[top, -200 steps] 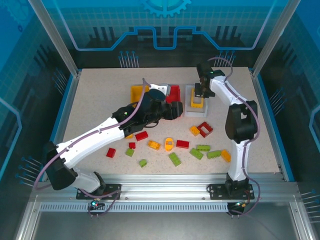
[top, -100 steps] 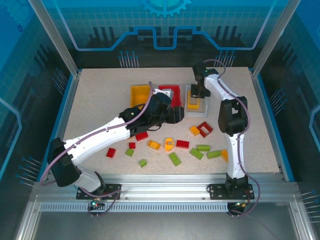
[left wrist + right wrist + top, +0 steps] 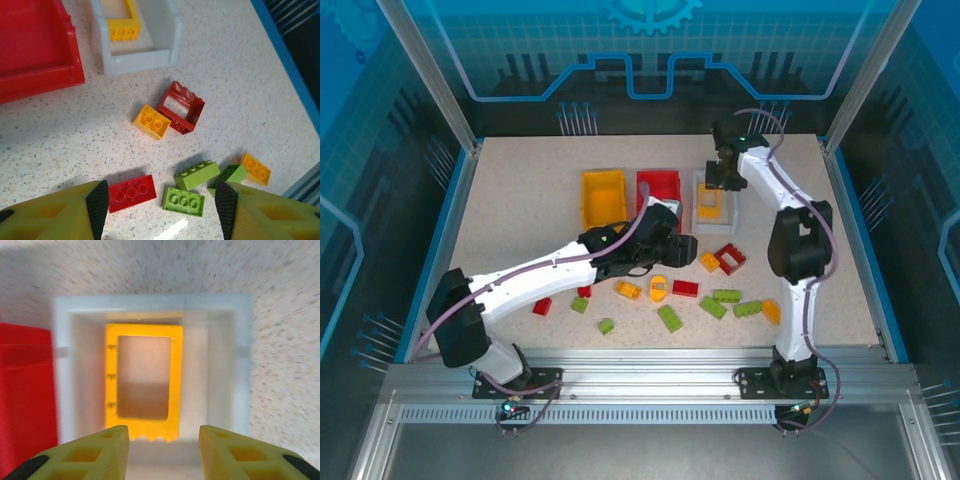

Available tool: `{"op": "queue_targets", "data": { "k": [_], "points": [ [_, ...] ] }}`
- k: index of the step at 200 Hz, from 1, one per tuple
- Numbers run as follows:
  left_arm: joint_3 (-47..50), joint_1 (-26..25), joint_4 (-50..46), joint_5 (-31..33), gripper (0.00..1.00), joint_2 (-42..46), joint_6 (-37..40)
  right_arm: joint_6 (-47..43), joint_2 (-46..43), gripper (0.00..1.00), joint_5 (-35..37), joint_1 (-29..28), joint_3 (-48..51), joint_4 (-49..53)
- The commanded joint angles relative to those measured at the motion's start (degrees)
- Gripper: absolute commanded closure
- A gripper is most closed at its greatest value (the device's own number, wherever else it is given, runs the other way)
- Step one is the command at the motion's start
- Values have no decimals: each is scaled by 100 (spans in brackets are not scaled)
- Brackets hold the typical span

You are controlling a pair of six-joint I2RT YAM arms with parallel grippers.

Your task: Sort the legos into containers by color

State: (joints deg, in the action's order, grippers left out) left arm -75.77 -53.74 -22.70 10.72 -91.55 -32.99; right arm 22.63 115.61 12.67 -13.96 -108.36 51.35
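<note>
Right pincer (image 3: 164, 442) gapes empty over white bin (image 3: 222, 365); left pincer (image 3: 159, 212) — spread wide — above scattered legos (image 3: 132, 192).

Bright, even light; right-wrist blur
</note>
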Motion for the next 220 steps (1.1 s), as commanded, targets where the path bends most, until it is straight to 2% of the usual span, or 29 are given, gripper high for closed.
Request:
{"op": "queue_targets", "data": {
  "k": [1, 27, 59, 87, 110, 142, 170, 220],
  "points": [
    [-503, 55, 14, -562, 39, -631, 454, 161, -1367, 55, 354, -77, 672, -206],
    [-1140, 100, 5, -954, 42, -1432, 809, 388, -2731, 53, 216, 63, 1947, -519],
    [-2263, 118, -452, -1000, 47, -2558, 1572, 736, -4536, 51, -10, 218, 3804, -827],
    [-2880, 144, -587, -1057, 49, -3206, 2038, 1132, -6071, 47, -646, 438, 5227, -1034],
    [-3237, 144, -632, -1043, 50, -3599, 2304, 1519, -7211, 42, -856, 490, 6017, -877],
    [-3593, 194, -685, -956, 49, -4055, 2418, 2008, -8600, 40, -796, 488, 6565, -270],
    [-3894, 240, -764, -897, 49, -4365, 2497, 2172, -9192, 40, -852, 489, 6731, 189],
    [-4366, 276, -978, -752, 50, -4772, 2630, 2175, -9260, 41, -1090, 480, 6809, 387]
  ]
}}
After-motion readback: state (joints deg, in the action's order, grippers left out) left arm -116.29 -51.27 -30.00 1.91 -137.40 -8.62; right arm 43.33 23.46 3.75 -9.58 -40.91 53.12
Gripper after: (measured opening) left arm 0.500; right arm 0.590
